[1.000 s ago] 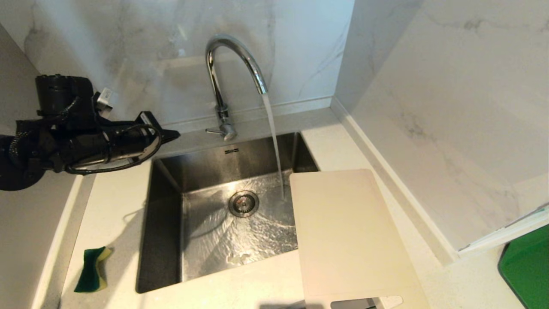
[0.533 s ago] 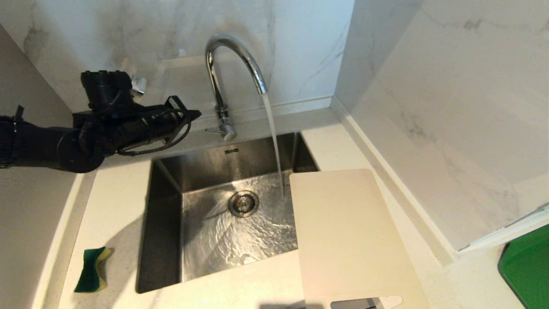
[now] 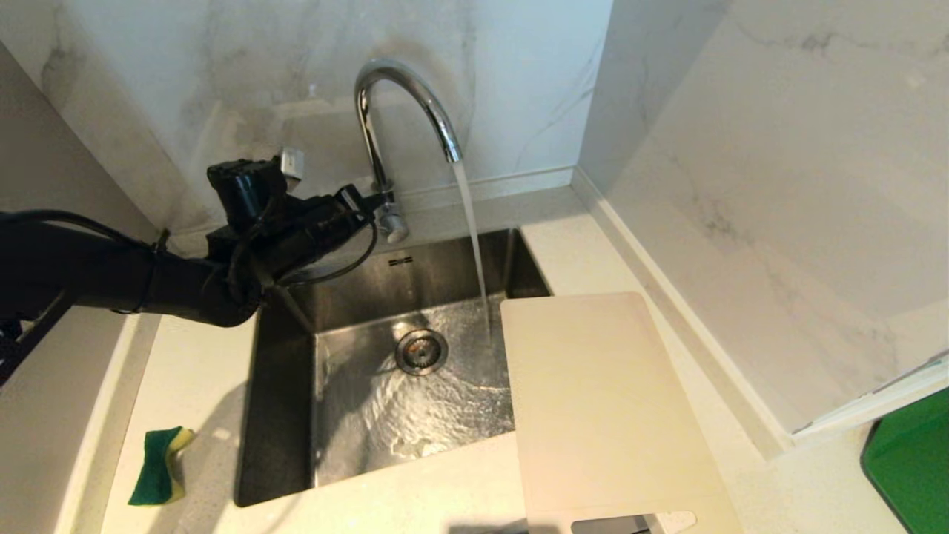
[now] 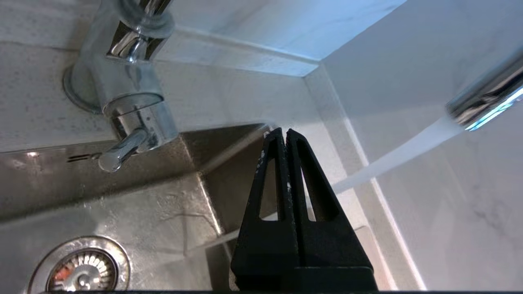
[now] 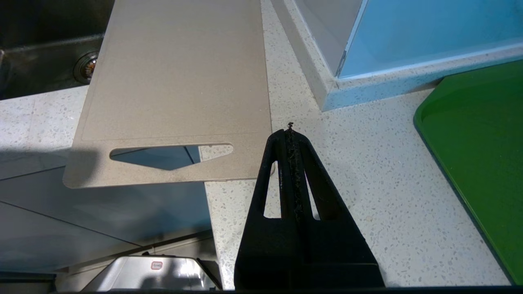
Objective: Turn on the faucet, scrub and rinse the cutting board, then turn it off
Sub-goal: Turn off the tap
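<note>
Faucet (image 3: 404, 111): water running into the sink (image 3: 282, 400).
Lever (image 4: 120, 150): a thin stub at the tap's base, pointing out over the basin.
Left gripper (image 3: 371, 202): jaws together, empty, just beside the lever; contact probably not made.
Cutting board (image 3: 604, 408): flat over the basin's right front part and the counter, long axis running front to back.
Right gripper (image 5: 289, 134): jaws together, parked near the board's handle end.
Sponge (image 3: 158, 466): left of the sink.
</note>
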